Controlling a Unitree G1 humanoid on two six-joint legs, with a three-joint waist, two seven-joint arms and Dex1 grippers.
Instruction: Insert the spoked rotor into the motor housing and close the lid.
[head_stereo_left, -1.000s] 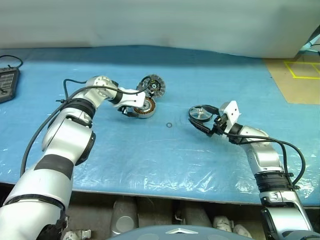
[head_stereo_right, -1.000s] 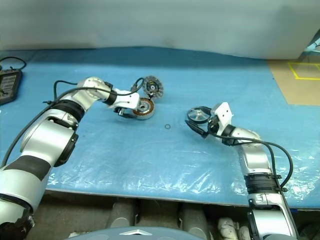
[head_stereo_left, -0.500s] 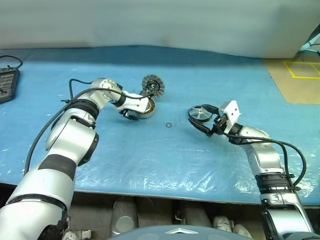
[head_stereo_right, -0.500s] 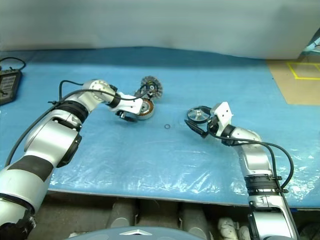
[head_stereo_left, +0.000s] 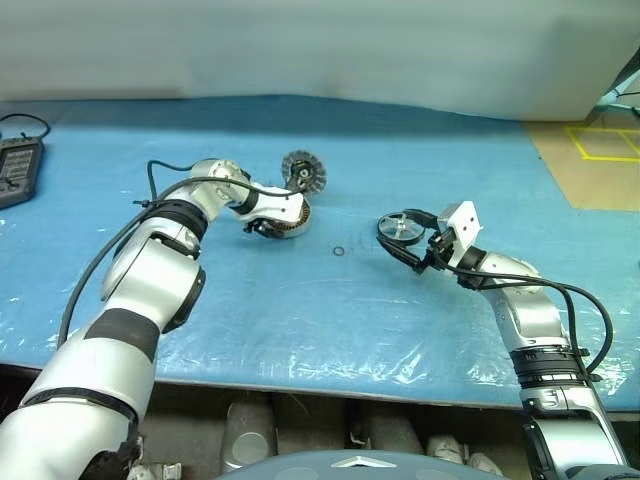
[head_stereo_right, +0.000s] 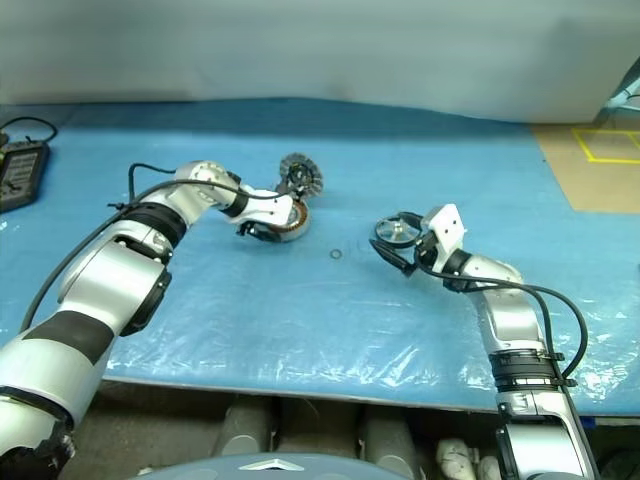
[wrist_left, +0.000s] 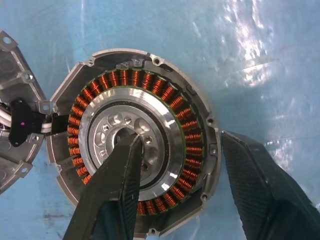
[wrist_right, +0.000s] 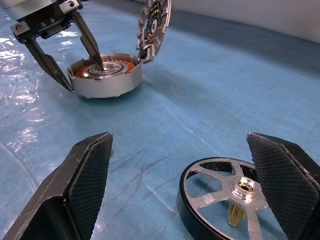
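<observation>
The motor housing lies flat on the blue sheet, its ring of copper windings circling a pale metal centre with small holes around a dark bore. The left gripper straddles one side of it with its jaws apart: one black finger reaches over the pale centre with its tip at the bore, while the other sits just outside the housing's rim, though whether either actually touches the metal is hard to tell. Beside the housing, the lid shows in part, joined to it by a black block with pale wires.
</observation>
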